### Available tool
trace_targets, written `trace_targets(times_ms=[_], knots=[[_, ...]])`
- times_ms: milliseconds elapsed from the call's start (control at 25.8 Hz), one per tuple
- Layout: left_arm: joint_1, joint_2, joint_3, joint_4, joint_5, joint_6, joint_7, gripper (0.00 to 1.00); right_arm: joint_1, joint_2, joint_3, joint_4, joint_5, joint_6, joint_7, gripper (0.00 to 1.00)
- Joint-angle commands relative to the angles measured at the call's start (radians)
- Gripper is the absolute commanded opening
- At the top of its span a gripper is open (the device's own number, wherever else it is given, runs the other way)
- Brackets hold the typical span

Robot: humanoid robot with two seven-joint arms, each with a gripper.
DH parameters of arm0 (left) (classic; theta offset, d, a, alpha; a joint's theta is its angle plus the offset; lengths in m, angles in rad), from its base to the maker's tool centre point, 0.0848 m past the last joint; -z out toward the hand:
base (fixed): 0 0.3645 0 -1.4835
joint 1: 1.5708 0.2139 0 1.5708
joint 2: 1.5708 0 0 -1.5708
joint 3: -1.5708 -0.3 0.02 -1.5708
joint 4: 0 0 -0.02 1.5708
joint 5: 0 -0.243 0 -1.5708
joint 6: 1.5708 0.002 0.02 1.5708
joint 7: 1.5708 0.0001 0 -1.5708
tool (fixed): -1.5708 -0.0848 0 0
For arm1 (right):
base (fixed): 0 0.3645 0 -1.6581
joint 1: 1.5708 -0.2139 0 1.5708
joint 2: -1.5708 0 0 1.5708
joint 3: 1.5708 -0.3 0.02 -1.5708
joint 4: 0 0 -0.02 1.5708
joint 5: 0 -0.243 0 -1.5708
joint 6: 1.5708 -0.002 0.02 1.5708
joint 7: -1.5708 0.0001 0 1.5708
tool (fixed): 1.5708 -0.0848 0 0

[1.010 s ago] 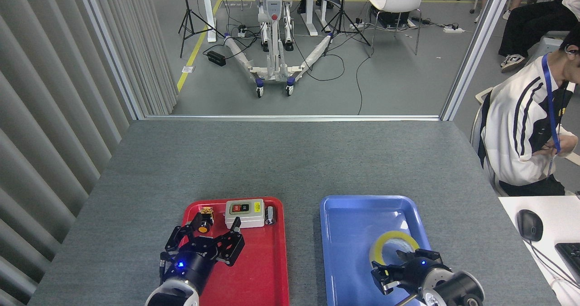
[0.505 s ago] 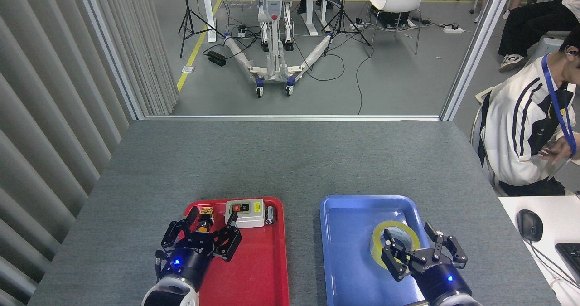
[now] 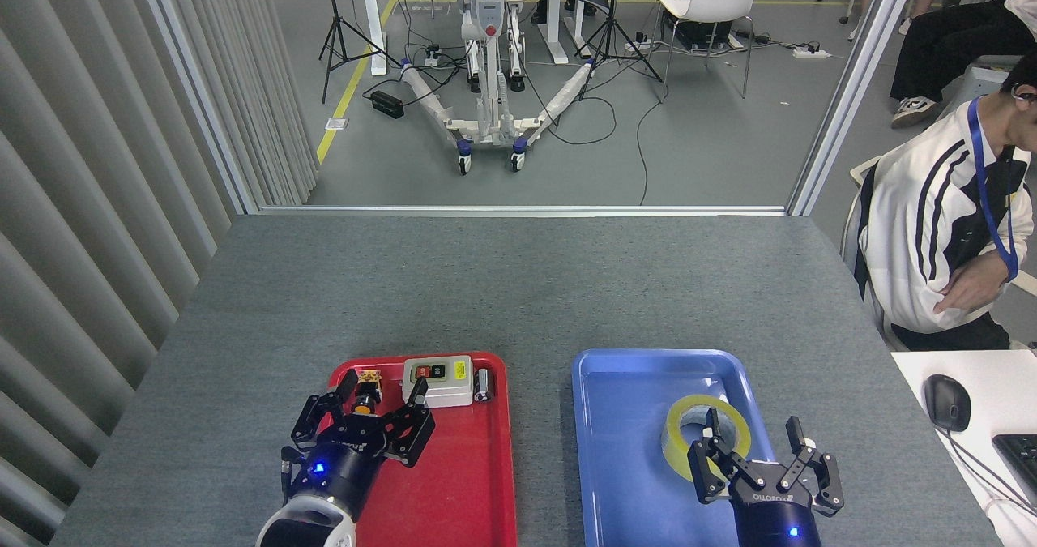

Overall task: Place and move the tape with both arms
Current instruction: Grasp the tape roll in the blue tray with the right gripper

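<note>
Left gripper (image 3: 363, 421): over the red tray, fingers spread wide, nothing between them, blue light lit on its wrist
Red tray (image 3: 478, 482): on the grey table (image 3: 518, 288), left of the blue tray
Switch box (image 3: 437, 381): grey, at the far end of the red tray, just beyond the left gripper's fingertips
Small parts: an orange-capped button (image 3: 364, 405) and a little metal cylinder (image 3: 483, 384) flank the switch box
Blue tray (image 3: 624, 450): beside the red one, a narrow strip of table between them
Tape (image 3: 706, 436): yellow roll lying flat in the blue tray, towards its right side
Right gripper (image 3: 761, 466): fingers splayed apart, grasping nothing; left finger overlaps the roll's near edge, whether it touches I cannot tell
Person (image 3: 940, 223): seated beyond the table's right edge, in a white striped jacket
</note>
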Motion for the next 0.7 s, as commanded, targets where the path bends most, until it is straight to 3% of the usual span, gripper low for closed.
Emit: trace_targets(times_ms=[0, 660], knots=[[-0.002, -0.004, 0.000, -0.002, 0.000, 0.000, 0.000, 1.00, 0.001, -0.004, 0.000, 0.000, 0.000, 0.003, -0.002, 1.00], [-0.002, 0.005, 0.001, 0.000, 0.000, -0.002, 0.000, 1.00, -0.002, -0.023, 0.001, 0.000, -0.012, -0.015, -0.002, 1.00]])
